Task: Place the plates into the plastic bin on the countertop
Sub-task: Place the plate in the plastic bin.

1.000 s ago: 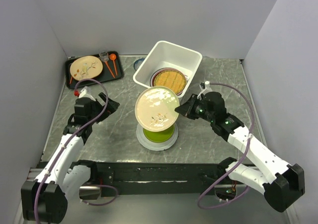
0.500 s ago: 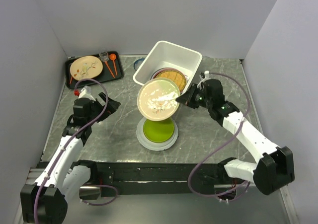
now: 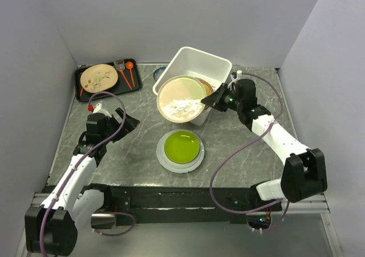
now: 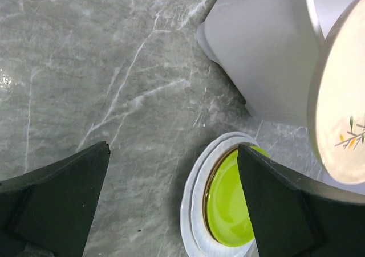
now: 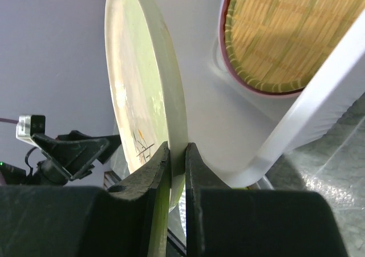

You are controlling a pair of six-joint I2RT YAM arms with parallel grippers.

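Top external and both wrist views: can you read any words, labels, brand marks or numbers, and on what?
No text is readable in any view.
On the cream plate held by the right gripper: only a painted twig motif, no lettering.
On the plastic bin and the lime green plate: no markings on the visible faces.
On the black tray: items too small to tell.

The left arm (image 3: 77, 168) and right arm (image 3: 278, 141) wear white shells with black joints. A purple cable (image 3: 211, 184) trails behind each pincer. The left pincer (image 4: 171, 149) and right pincer (image 5: 178, 147) have matte black, wedge-shaped fingers.
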